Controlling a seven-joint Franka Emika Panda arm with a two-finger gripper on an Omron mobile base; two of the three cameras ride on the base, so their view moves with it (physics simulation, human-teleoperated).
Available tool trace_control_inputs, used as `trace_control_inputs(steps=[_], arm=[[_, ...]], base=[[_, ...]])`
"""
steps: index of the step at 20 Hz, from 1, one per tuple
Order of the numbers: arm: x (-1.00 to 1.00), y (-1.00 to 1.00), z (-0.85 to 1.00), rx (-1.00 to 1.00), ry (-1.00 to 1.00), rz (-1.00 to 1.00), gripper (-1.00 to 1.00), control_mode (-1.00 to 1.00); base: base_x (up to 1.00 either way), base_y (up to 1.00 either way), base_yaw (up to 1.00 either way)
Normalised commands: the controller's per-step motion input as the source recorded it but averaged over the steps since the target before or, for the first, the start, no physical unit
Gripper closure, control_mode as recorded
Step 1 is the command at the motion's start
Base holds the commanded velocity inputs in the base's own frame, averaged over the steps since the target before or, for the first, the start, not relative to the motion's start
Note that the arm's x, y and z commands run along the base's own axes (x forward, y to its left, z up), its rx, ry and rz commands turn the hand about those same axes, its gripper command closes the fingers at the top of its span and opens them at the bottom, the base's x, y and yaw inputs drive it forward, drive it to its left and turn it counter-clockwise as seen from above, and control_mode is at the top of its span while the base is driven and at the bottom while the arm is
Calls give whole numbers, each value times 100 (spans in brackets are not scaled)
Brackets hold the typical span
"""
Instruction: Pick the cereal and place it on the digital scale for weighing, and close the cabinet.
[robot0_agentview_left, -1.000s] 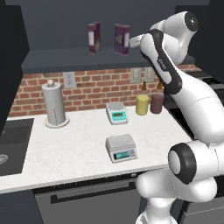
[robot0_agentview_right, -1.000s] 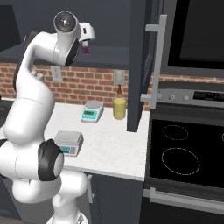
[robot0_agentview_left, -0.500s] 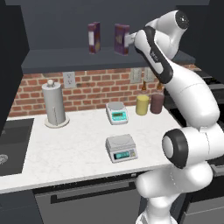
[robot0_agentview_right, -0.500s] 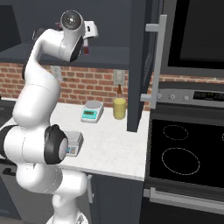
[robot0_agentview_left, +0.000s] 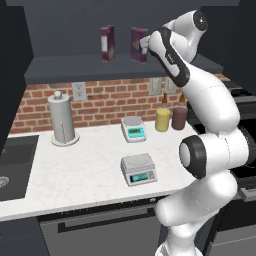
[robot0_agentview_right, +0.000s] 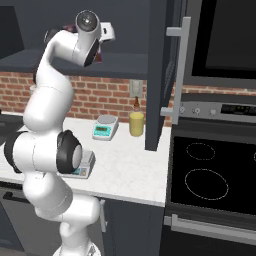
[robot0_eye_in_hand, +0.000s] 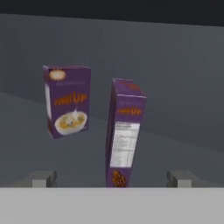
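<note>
— Jaws (robot0_eye_in_hand: 112, 178) released, tips spread wide. Nothing is between them yet. The cereal (robot0_eye_in_hand: 124, 131) stands on the cabinet shelf (robot0_agentview_left: 75, 67) straight ahead of the hand, lined up with the gap but farther back.

— Which face is toward the hand?

— A narrow side panel with a pale printed label. One broad purple face slants away on its left, so the box sits slightly corner-on. Whether its lean is real or camera roll, I cannot tell.

— Failure modes?

— Judgement only. 1) The corner-on pose could make one tip meet an edge first, so the box twists or is shoved backward and topples. 2) It is thin cardboard, tall and slim, with smooth printed faces. A hard squeeze buckles it, and a light one lets it slide. 3) The second box (robot0_eye_in_hand: 67, 100) stands beside it but apart, and a sideways correction could knock that over.

— And downstream?

— The digital scale (robot0_agentview_left: 138, 169) sits on the white table (robot0_agentview_left: 90, 165) near the front edge. It is low and light grey, with a flat square platform and a sloped display. A tall box set off-centre there may tip. The smaller scale (robot0_agentview_left: 134, 128) behind it invites a wrong drop.

— Cabinet?

— The dark door (robot0_agentview_right: 165, 75) stands open, edge toward the room, with a long silver bar handle (robot0_agentview_right: 176, 70). The arm could clip it on the way down.
</note>
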Motion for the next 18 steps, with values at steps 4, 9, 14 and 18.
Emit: trace_control_inputs(steps=[4, 9, 14, 18], arm=[[36, 0, 0, 0, 0, 0, -100, -100], [39, 7, 0, 0, 0, 0, -100, -100], [26, 11, 0, 0, 0, 0, -100, -100], [22, 9, 0, 0, 0, 0, -100, -100]], base=[[0, 0, 0], [0, 0, 0], [0, 0, 0], [0, 0, 0]])
